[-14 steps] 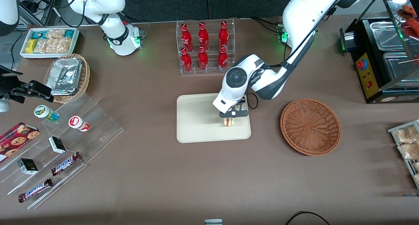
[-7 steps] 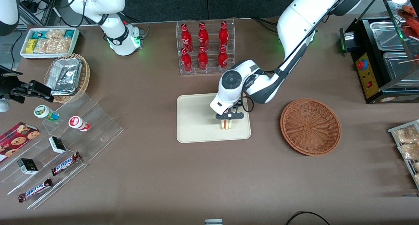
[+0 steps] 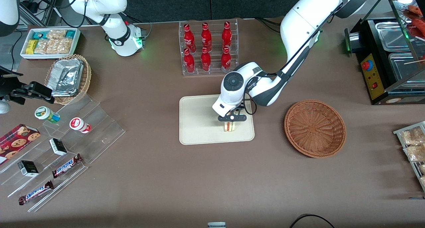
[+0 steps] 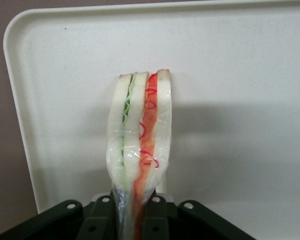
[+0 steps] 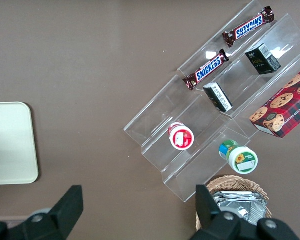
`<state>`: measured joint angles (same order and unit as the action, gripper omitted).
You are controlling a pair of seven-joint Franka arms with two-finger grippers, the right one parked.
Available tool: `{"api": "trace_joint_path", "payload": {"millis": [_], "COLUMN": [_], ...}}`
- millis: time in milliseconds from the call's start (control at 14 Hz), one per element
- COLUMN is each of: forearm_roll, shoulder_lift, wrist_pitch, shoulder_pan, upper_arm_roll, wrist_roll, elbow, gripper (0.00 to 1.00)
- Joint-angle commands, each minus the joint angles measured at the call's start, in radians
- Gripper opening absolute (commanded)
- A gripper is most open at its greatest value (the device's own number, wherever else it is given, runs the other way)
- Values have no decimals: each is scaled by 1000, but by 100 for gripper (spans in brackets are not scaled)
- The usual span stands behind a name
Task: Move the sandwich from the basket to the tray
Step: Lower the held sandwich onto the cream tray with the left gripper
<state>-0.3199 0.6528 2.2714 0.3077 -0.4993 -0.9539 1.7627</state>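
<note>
My left gripper [image 3: 230, 121] is shut on the sandwich [image 3: 230, 126], a wrapped wedge of white bread with red and green filling. It holds it upright over the cream tray [image 3: 199, 128], close to the tray's surface, near the tray's edge toward the basket. In the left wrist view the sandwich [image 4: 140, 145] hangs from the black fingers [image 4: 101, 212] over the tray [image 4: 240, 75]; whether it touches the tray I cannot tell. The reddish-brown wicker basket [image 3: 314, 128] stands empty beside the tray, toward the working arm's end.
A clear rack of red bottles [image 3: 207, 47] stands farther from the front camera than the tray. A clear stepped shelf with snacks [image 3: 63, 145], a tan basket of foil containers [image 3: 68, 77] and a white snack box [image 3: 49, 42] lie toward the parked arm's end. A black food warmer [image 3: 388, 55] stands at the working arm's end.
The gripper with the sandwich has shifted a little toward the tray's middle and lower over it; most of that motion came before the last half second.
</note>
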Motion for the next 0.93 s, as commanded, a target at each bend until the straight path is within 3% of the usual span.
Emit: {"api": "trace_joint_path", "payload": {"millis": [0,357,643,857], "forearm_roll": [-21,-15,-5,42], "shoulder_lift": [42,34,31,-18], "wrist_pitch": [-3,-61,-238,-357], "shoulder_pan": [11,7,7,-2], "upper_arm_roll": [4,4,-4,-4], "wrist_roll": [-26,-20,-16,12], "elbow": [-48,-94,-210,-267], "gripper": [100,100,100,100]}}
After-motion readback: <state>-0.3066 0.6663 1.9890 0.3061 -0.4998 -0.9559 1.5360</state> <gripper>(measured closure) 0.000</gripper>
